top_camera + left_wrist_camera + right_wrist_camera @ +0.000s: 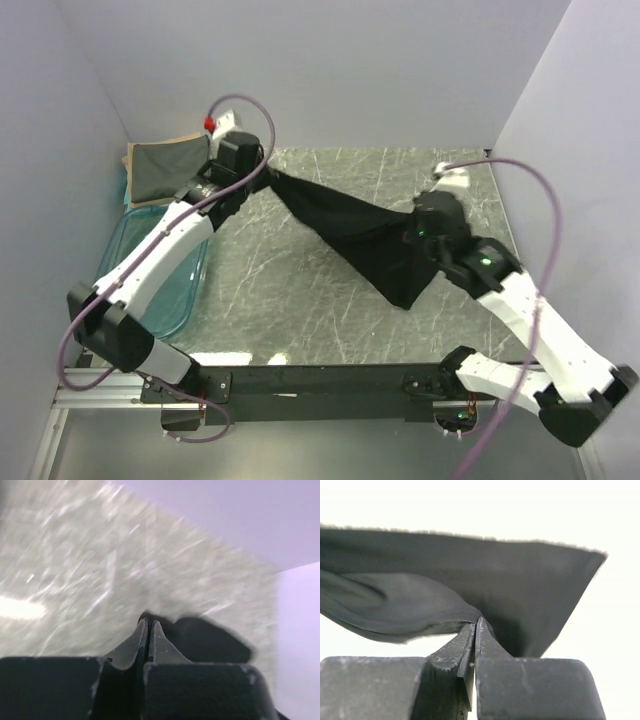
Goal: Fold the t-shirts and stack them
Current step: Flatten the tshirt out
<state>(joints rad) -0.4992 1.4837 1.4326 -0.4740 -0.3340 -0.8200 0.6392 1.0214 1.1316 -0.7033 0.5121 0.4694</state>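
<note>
— While looking down from above, seeing the black t-shirt (350, 230) stretching as a dark band over the middle of the desk (300, 300), slanting from far left toward near right and drooping low beside the right arm.

— Touching the desk at that low end?

— Cannot tell from above; sagging close to it, at least.

— Being held how?

— Being pinched at the bunched far-left end by the left gripper (268, 178), clamping tight on black cloth in the left wrist view. Being gripped on the other side by the right gripper (418, 226), squeezing a fold of the same cloth, with fabric spreading wide above it in the right wrist view.

— Noticing any other shirts?

— Spotting the dark grey-green folded t-shirt (165, 168) in the far left corner, just beside the left gripper, lying on the beige folded t-shirt (148, 203) and leaving only a tan edge showing.

— And around that stack?

— Making out the clear blue tub (170, 305) along the left side, passing under the left arm. Finding the stack at its far end; cannot tell whether sitting inside or on the rim.
</note>
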